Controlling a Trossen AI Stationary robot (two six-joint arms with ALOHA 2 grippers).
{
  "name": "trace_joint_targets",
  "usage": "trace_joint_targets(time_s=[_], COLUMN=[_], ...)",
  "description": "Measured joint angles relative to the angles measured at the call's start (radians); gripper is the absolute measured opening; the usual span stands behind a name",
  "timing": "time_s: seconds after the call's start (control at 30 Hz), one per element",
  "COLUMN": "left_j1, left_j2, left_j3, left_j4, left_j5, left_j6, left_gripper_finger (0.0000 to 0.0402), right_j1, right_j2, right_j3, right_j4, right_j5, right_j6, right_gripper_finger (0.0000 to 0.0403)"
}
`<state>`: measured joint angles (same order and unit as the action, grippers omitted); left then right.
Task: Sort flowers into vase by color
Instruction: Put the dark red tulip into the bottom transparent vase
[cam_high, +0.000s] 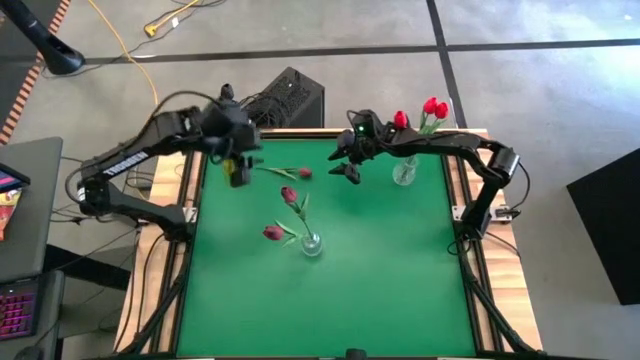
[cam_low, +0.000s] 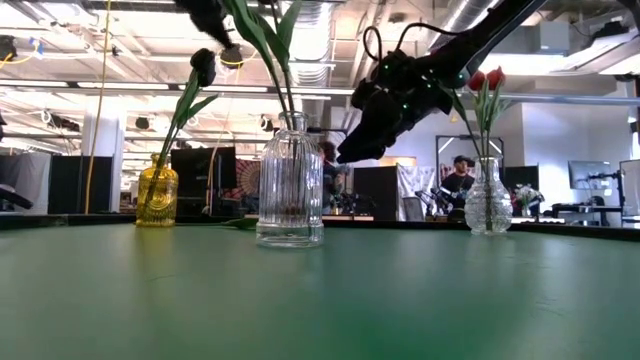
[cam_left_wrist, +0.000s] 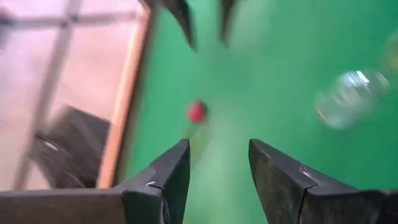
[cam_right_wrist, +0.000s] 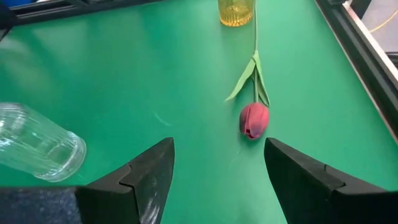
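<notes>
While both grippers hover with jaws apart, a pinkish-crimson tulip (cam_right_wrist: 254, 119) lies flat on the green tabletop (cam_high: 380, 260). Its thin stem points toward a yellow vase (cam_right_wrist: 235, 12).

The lower half of the green felt table (cam_high: 330, 300) in the high view lies open for passage. Obstacles cluster higher up: a clear ribbed glass vase (cam_high: 311, 243) with crimson tulips (cam_high: 289, 195) at centre, a clear glass vase (cam_high: 404, 172) with red tulips (cam_high: 435, 108) at upper right, and a loose pink-red tulip (cam_high: 303, 173) lying flat between the open left gripper (cam_high: 238, 172) and the open right gripper (cam_high: 348, 165).
</notes>
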<state>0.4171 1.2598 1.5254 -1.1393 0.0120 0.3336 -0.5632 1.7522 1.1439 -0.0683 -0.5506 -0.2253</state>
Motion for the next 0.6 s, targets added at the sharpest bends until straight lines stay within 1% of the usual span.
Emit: trace_joint_targets(time_s=[0.13, 0.23, 0.33, 0.4, 0.5, 0.6], left_j1=[0.063, 0.122, 0.184, 0.199, 0.191, 0.177], left_j2=[0.003, 0.052, 0.153, 0.225, 0.325, 0.419], left_j3=[0.009, 0.008, 0.005, 0.004, 0.051, 0.108], left_j4=[0.194, 0.329, 0.363, 0.375, 0.382, 0.338], left_j5=[-0.015, 0.015, 0.045, 0.042, -0.022, -0.072], left_j6=[0.084, 0.139, 0.174, 0.199, 0.206, 0.207], left_gripper_finger=[0.0153, 0.0153, 0.0153, 0.0153, 0.0153, 0.0153], right_j1=[0.01, 0.024, 0.045, 0.064, 0.084, 0.102], right_j2=[-0.01, -0.01, -0.01, -0.01, -0.015, -0.025], right_j3=[0.0, 0.0, 0.0, 0.0, 0.0, 0.0], right_j4=[-0.009, -0.013, -0.023, -0.046, -0.085, -0.127], right_j5=[0.001, 0.0, 0.0, 0.0, 0.0, 0.0], right_j6=[0.014, 0.031, 0.045, 0.045, 0.045, 0.044], right_gripper_finger=[0.0276, 0.0276, 0.0276, 0.0276, 0.0276, 0.0276])
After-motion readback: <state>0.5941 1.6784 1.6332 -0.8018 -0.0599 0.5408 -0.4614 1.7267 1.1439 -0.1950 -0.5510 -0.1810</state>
